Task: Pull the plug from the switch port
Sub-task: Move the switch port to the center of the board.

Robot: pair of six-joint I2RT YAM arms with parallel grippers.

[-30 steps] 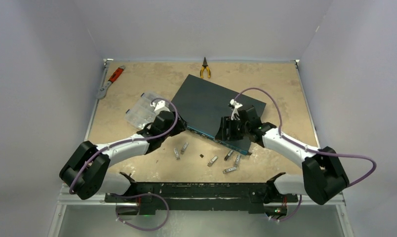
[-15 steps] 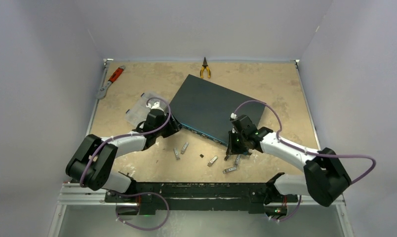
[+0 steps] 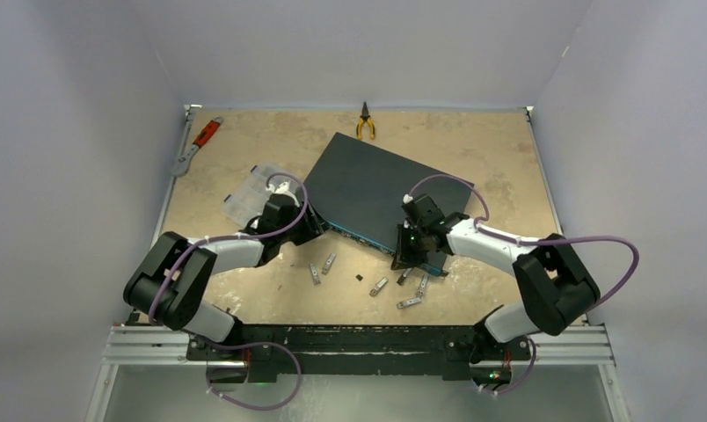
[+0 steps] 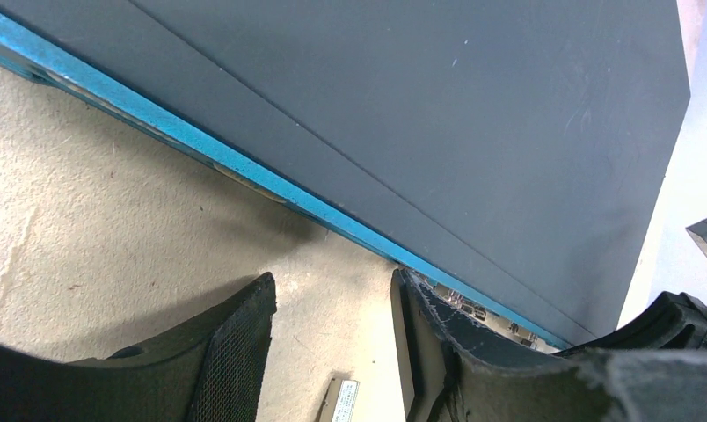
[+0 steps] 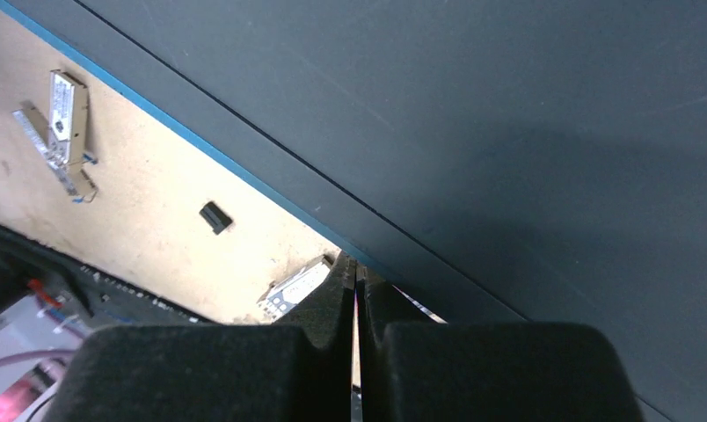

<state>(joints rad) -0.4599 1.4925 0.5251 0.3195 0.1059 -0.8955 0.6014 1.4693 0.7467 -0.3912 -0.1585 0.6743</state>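
Note:
The switch [image 3: 376, 193] is a flat dark-teal box lying at an angle mid-table, with its blue-edged port face [image 4: 244, 171] turned toward the arms. My left gripper [image 3: 309, 227] is at the face's left end. It stands open [image 4: 332, 299] over bare table, and its right finger [image 4: 420, 325] touches the blue edge beside some ports [image 4: 473, 309]. My right gripper [image 3: 410, 252] is at the face's right end. It is shut [image 5: 357, 274], with the tips under the switch's edge [image 5: 244, 171] and nothing visible between the pads. I cannot make out a plug in any port.
Several small silver modules [image 3: 379, 286] lie loose on the table in front of the switch, one of them nearer the arms than my left fingers [image 4: 341, 400]. A clear compartment box [image 3: 249, 198] sits behind the left gripper. Yellow pliers [image 3: 365, 123] and a red-handled wrench [image 3: 196, 145] lie at the back.
My right gripper has gone from open to shut and has come down from over the switch's right part to its front edge. The left gripper has come down a little and tilted slightly.

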